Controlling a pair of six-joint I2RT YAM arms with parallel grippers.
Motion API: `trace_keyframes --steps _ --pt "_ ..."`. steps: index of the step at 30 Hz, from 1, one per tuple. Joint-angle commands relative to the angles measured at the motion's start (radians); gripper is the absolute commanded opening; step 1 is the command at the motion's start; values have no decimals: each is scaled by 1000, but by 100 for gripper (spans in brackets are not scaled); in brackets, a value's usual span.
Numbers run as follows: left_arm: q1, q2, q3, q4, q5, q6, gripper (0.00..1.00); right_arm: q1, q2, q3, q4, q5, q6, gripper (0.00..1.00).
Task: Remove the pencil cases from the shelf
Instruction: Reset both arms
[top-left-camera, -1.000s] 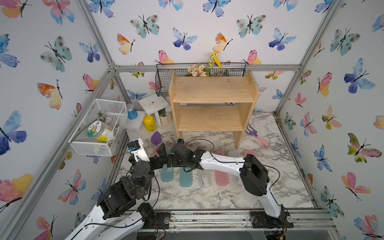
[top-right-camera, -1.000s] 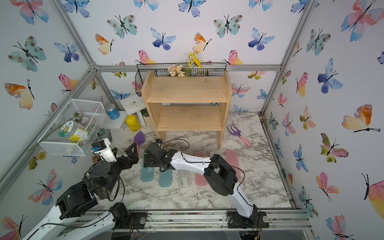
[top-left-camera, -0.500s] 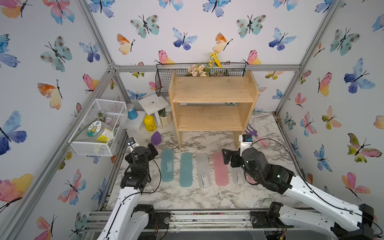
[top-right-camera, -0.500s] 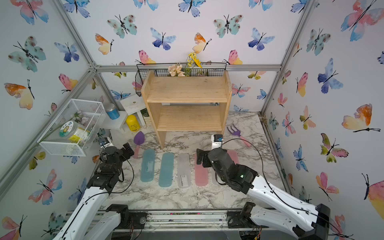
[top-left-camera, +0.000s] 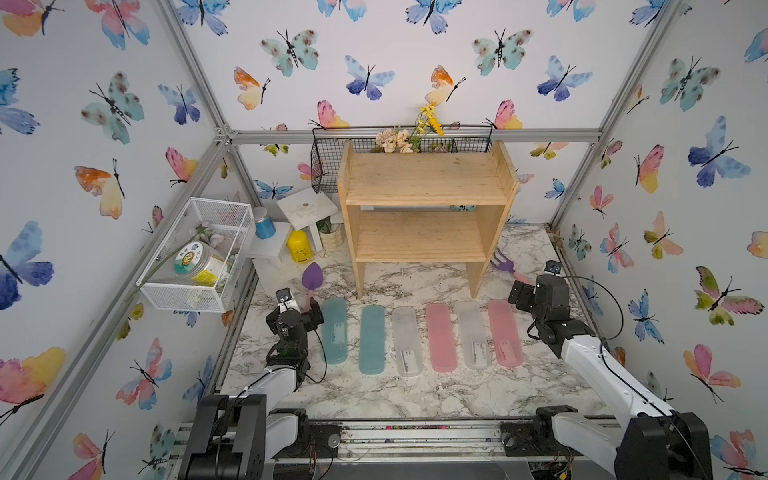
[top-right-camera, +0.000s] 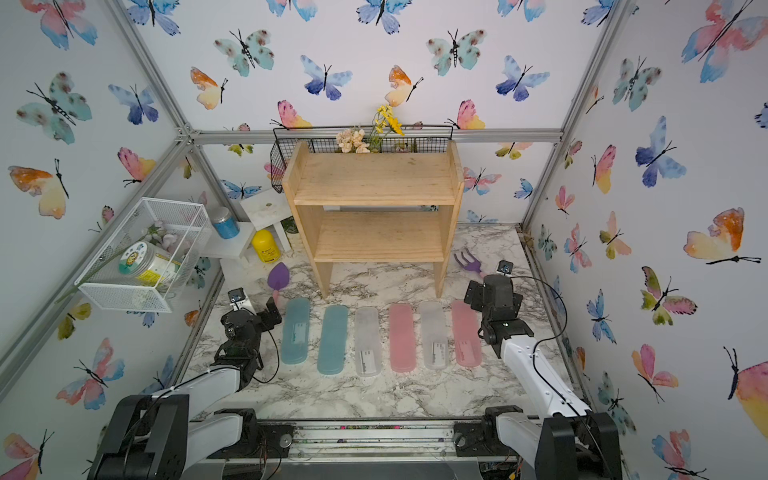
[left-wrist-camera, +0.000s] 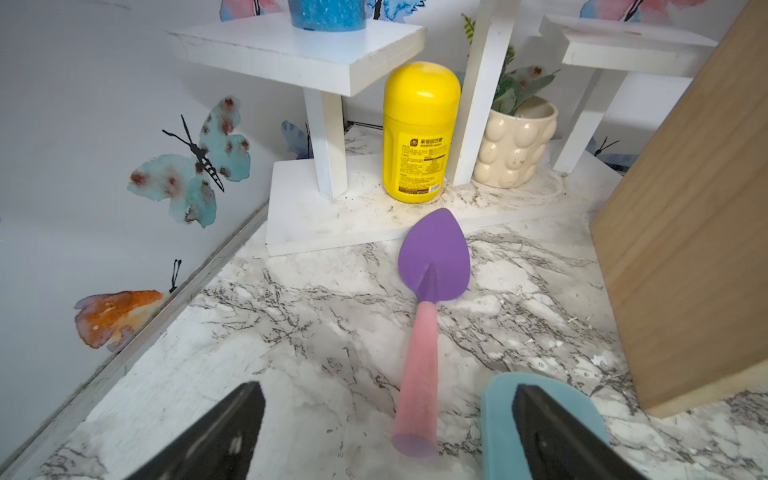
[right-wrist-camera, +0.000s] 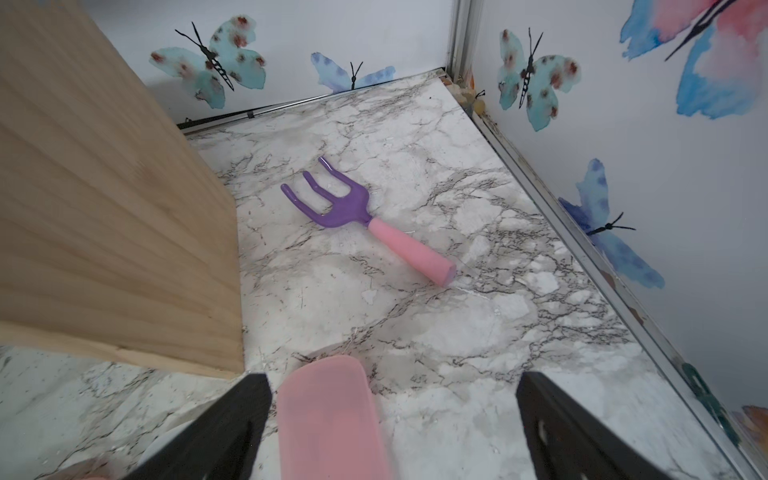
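The pine shelf (top-left-camera: 424, 183) (top-right-camera: 374, 178) stands at the back with both tiers bare. Several pencil cases lie side by side on the marble floor in front of it: two teal (top-left-camera: 334, 330) (top-left-camera: 372, 338), a frosted one (top-left-camera: 406, 340), a pink one (top-left-camera: 441, 336), another frosted one (top-left-camera: 471, 334) and another pink one (top-left-camera: 504, 332). My left gripper (top-left-camera: 312, 315) (left-wrist-camera: 386, 388) is open just left of the row, one finger above the teal case end (left-wrist-camera: 498, 407). My right gripper (top-left-camera: 519, 293) (right-wrist-camera: 391, 377) is open at the right end, over the pink case (right-wrist-camera: 328, 415).
A purple trowel (left-wrist-camera: 434, 257) lies ahead of the left gripper and a purple rake (right-wrist-camera: 332, 203) ahead of the right. A yellow bottle (left-wrist-camera: 419, 133), plant pot (left-wrist-camera: 513, 141) and white stand (left-wrist-camera: 299, 50) fill the back left corner. A white wire basket (top-left-camera: 199, 253) hangs left, a black one (top-left-camera: 328, 166) behind the shelf.
The right arm, which reached across the row to the left side, has swung back to the right end. The left arm has straightened beside the left teal case. Both grippers stay open.
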Motion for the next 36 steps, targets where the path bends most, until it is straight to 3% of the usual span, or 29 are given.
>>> trace_keyframes --steps 1,7,11,15,18,21,25,36 --pt "8 66 -46 303 72 37 99 -33 57 -71 317 -66 -127 99" --pt "8 203 -40 407 132 62 99 -56 228 -271 844 -145 -192 99" --pt "8 208 -11 356 145 69 99 -56 356 -323 1025 -188 -201 99" --pt "5 209 6 320 148 73 99 -56 482 -443 1381 -202 -215 99" --pt "2 212 9 320 144 77 99 -56 432 -381 1163 -221 -222 99" --pt "3 212 9 318 144 77 99 -56 474 -375 1228 -197 -215 99" --pt "3 214 11 317 142 77 99 -56 441 -356 1135 -195 -208 99" --pt "-10 215 20 302 130 88 99 -56 448 -353 1138 -198 -214 99"
